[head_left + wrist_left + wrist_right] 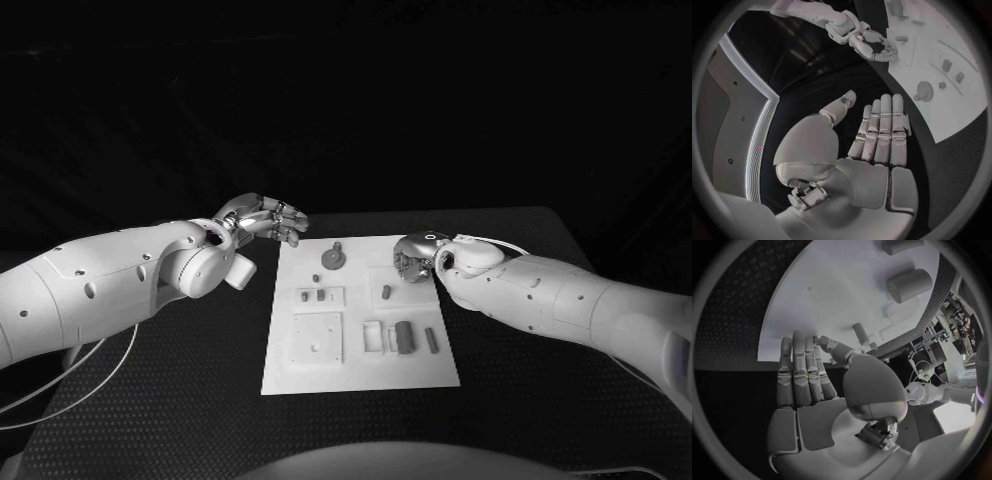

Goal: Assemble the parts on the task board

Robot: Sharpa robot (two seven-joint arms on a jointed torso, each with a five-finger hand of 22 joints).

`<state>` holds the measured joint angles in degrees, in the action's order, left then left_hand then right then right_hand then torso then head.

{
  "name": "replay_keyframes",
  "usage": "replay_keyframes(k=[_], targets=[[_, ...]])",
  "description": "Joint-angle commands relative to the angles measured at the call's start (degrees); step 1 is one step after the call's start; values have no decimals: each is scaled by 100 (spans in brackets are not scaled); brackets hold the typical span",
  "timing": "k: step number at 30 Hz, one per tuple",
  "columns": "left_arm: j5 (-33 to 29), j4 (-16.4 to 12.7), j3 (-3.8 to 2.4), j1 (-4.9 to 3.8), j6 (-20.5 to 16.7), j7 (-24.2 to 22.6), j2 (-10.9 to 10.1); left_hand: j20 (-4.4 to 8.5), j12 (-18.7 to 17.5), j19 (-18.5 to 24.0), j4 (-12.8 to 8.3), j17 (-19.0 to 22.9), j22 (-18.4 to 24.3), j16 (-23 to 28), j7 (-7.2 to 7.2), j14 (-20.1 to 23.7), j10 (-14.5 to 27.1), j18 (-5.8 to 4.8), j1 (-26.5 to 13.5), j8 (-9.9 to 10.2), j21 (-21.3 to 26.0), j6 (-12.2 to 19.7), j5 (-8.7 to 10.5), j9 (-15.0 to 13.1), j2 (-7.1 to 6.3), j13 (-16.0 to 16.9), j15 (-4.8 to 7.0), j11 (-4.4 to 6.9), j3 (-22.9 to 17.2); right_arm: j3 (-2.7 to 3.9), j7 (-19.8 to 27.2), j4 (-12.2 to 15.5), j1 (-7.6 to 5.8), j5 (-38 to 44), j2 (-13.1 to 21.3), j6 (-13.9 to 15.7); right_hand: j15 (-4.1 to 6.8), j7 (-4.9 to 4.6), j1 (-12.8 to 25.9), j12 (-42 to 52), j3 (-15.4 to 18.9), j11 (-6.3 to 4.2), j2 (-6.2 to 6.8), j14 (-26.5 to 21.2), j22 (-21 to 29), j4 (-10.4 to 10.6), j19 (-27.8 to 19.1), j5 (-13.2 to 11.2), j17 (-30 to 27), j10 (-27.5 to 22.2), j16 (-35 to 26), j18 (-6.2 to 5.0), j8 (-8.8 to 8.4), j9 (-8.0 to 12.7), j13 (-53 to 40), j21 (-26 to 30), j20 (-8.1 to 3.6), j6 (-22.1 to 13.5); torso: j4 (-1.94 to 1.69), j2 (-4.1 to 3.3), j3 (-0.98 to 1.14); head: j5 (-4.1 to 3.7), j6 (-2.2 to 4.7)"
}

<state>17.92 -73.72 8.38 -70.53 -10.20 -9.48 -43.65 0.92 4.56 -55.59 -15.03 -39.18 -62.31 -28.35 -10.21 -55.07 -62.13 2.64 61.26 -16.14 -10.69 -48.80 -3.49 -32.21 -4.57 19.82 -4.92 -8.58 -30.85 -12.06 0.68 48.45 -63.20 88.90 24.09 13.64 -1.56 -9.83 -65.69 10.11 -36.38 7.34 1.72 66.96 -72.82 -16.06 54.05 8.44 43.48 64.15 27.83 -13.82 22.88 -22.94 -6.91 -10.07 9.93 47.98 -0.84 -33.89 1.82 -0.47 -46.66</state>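
My right hand (418, 256) over task board (325, 378) right edge, fingers apart, holding nothing; left hand (265, 219) likewise open and empty, but raised by the left edge. Round part (333, 258) probably light, rigid (likely slippery): pinch rim.

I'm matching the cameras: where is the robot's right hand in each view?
Head view: right hand over the task board's right edge.
Left wrist view: beyond the left hand, at the board's edge.
Right wrist view: mid-picture, fingers towards the board.
Shared landmark: the white task board.

White task board (361, 372) mid-table; small parts (404, 337) on it.
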Motion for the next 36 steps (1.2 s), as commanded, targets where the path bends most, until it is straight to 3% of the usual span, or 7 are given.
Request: replay_keyframes(k=[1,14,25,36], targets=[[-37,-31,-7,-23,40,-77,11,-12,22,-7,18,-11,-8,26,1,-36,-23,97,-69,-17,31,-43,-5,-7,1,-7,-1,37,10,-66,-101,-30,97,214,9,-441,28,18,-25,-39,-10,0,-75,20,-9,-52,20,8,7,53,36,-118,45,-14,0,24,6,84,3,1,0,-4,-15],[-37,-45,-7,-54,36,-57,1,-11,25,-9,17,-22,-11,31,4,-40,-26,99,-64,-19,34,-48,-5,-7,-5,-9,0,39,11,-109,-199,-35,189,431,-11,-448,67,118,-122,1,-15,-57,-48,23,-57,-69,55,5,28,226,75,-118,109,-38,-83,66,-8,340,5,6,0,7,-64],[-37,-55,-7,-69,43,-40,10,-11,26,-8,15,-30,-13,37,5,-41,-25,98,-62,-19,37,-50,-5,-7,-12,-11,0,39,13,-178,-435,-182,269,609,-102,-417,70,130,-140,-9,-5,-61,1,15,-65,-70,58,5,33,236,81,-118,104,-35,-95,82,-10,372,4,1,1,-6,-72],[-37,-56,-6,-84,44,-25,10,-12,27,-9,18,-38,-15,43,5,-40,-25,98,-64,-19,39,-50,-5,-6,-14,-13,0,39,14,-197,-481,-177,298,694,-116,-520,53,123,-134,-47,3,-46,20,-30,-70,-63,29,7,30,214,66,-118,70,-18,-99,125,7,372,7,4,-3,3,-95]])
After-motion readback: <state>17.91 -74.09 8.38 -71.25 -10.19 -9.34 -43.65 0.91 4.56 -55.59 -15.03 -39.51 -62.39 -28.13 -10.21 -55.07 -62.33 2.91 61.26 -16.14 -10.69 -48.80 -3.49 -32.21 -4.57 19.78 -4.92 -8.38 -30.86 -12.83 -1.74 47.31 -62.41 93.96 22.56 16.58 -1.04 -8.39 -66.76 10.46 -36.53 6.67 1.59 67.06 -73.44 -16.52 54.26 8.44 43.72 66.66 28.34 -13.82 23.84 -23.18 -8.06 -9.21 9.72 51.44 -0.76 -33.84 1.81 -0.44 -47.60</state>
